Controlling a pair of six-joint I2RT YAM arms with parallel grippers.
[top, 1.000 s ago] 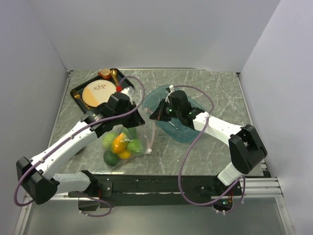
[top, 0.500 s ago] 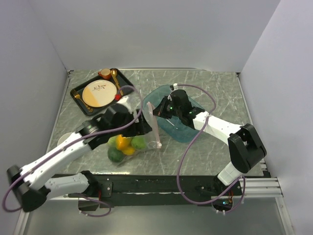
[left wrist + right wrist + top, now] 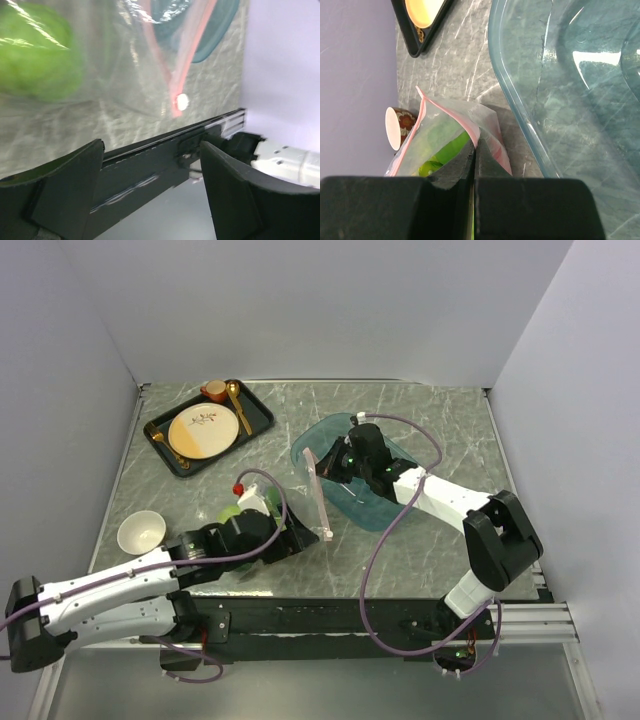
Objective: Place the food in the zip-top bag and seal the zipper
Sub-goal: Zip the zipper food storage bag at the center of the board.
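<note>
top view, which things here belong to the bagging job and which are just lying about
Job: zip-top bag, its zipper, food inside, open left pincer, right pincer shut on the bag's mouth.
Lying about: teal tub, black tray with plate, cup and spoon, white bowl.

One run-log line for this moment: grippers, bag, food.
left gripper: open, empty | right gripper: shut on zipper | zip-top bag: mouth open | food: seen inside bag
</note>
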